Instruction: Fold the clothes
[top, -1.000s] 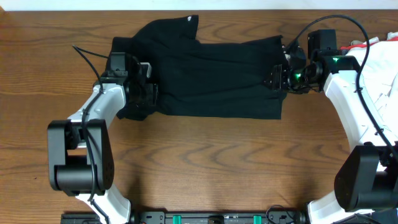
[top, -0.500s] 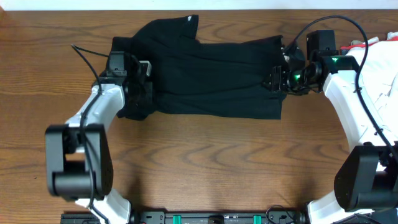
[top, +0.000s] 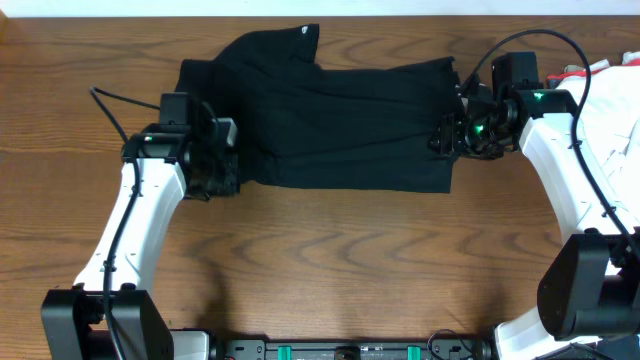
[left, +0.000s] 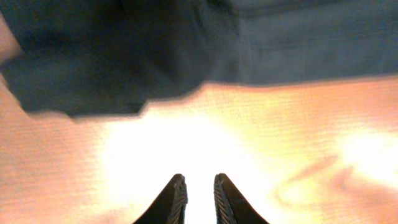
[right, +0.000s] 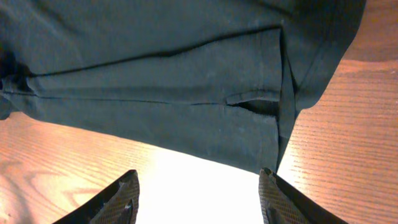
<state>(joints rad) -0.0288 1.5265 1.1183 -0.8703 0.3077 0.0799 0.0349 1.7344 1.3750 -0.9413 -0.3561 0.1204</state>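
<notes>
**Shirt spread on the table, both grippers empty at its edges.** The left gripper (top: 218, 165) sits at the lower left corner of the black shirt (top: 330, 120). In its wrist view its fingers (left: 177, 193) are drawn nearly together with nothing between them, and they stand over bare table (top: 330, 270) just short of the shirt's near edge. The shirt lies flat and lengthwise across the wood, with its small white logo (top: 303, 33) at the far edge left of centre, and part of it is already doubled over. The right gripper (top: 447, 135) hangs at the shirt's right end with its fingers spread wide and empty. Its wrist camera shows the hem and a side seam just beyond the tips. A heap of white cloth (top: 615, 110) lies to the right of the shirt, close to the right arm.

The likeliest fault lies on the left side. Jaws this narrow and off the cloth would probably push the edge along or close on nothing, and a lift from the right alone would then drag and skew the shirt. On the right, the layered hem could let the fingers take only the top ply, so the fold would come up crooked. A wide swing of the right arm could also snag the white cloth.
</notes>
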